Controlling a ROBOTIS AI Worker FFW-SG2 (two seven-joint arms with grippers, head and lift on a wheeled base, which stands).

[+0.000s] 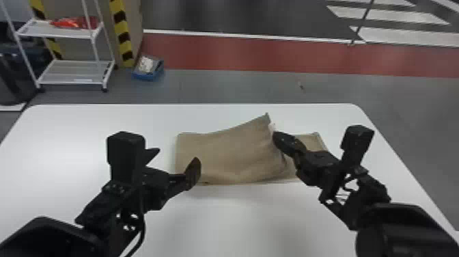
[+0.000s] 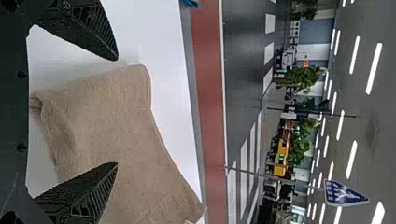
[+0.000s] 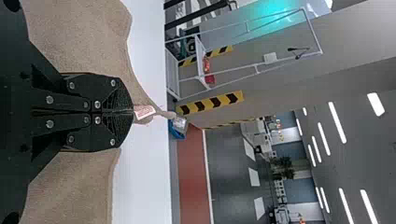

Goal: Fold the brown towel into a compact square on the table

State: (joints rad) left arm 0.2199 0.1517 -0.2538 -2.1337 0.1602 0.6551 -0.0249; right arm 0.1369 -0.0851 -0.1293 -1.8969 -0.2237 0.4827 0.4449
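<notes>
Your towel (image 1: 225,157) is on the table (image 1: 232,218) in front of you, with its far edge lifted toward the right end. Your right gripper (image 3: 132,112) is clamped on that lifted bit, right by the white tag (image 3: 144,112). Your left gripper (image 1: 174,162) has its fingers spread, just beside the towel's left end, with nothing in them.

Biggest worry imo: you've got one small pinch doing all the work. Pull the flap across fast and it could slip out, or the bottom layer could drag along because nothing is pinning it. Can't really tell if you've caught one layer or two, so you might lift more than you want. A single-point hold will probably twist the flap too, so you'd get a skewed fold instead of a square. And watch your left fingers: slide them in low and they may snag the near edge and bunch it up.
</notes>
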